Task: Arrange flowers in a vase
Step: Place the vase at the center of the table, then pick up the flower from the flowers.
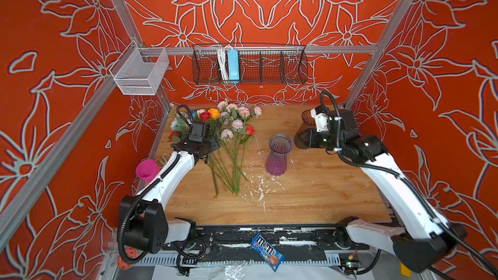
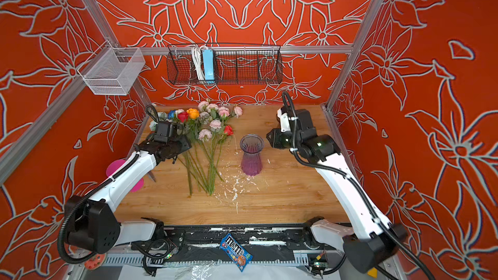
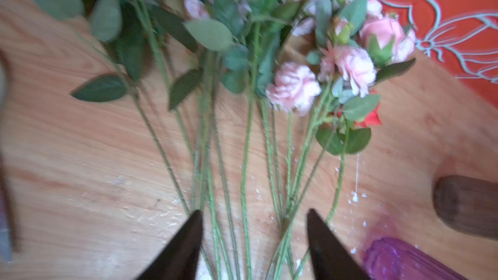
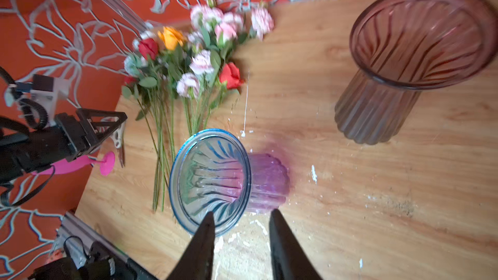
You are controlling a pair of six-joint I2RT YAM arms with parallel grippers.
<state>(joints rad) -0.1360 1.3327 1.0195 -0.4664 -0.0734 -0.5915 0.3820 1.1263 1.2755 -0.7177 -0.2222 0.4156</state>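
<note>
Right wrist view: two ribbed, flared vases of clear glass, both upright and well apart.
purple vase [image 4: 215,179]: blue-tinted rim and purple body; it stands mid-table, just beside the stem ends.
brown vase [image 4: 404,63]: smoky tint and a wider mouth; it stands at the table's far right.
flowers [image 1: 229,130]: one loose bunch lying flat on the far left of the table, none in either vase. Thin, knobbly green stems fan toward the near edge, with matte leaves and ruffled heads. In both top views: one orange, three red, one deep blue; the pink ones are too crowded to count.
table [image 1: 310,197]: pale wood grain, flecked with white crumbs.
left gripper [image 3: 254,214]: black tapered fingers spread wide, held well above the stems and pinching none.
right gripper [image 4: 241,211]: fingers parted and empty, tips well clear of the purple vase's rim, up and to the right of it.
pink cup [image 1: 147,169]: one, smooth plastic, by the table's left edge.
</note>
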